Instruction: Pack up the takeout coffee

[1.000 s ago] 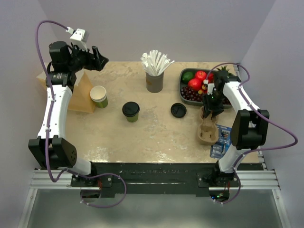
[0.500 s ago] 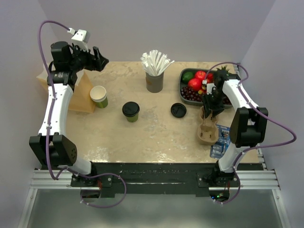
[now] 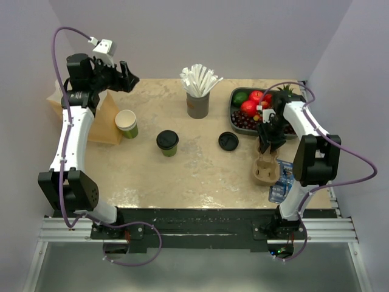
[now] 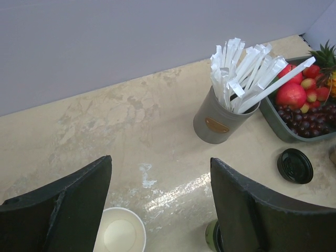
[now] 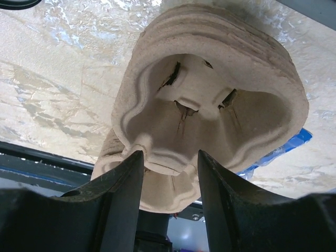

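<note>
Two arms, one coffee [image 3: 167,143]: the lidded green cup stands upright in the middle of the table [image 3: 200,176], between an open cup [image 3: 126,123] and a loose lid [image 3: 228,141], with neither arm touching it. Left gripper [image 4: 160,178] hangs wide open and empty above the far-left corner, near a paper bag [image 3: 103,121]. Right gripper [image 5: 169,163], half-closed, hovers over a pulp carrier [image 5: 210,100] by the right edge. The paper cup is probably light and easily crushed, and its lid could pop off. The safest hold looks to be a gentle one across the wall, just below the lid.
</note>
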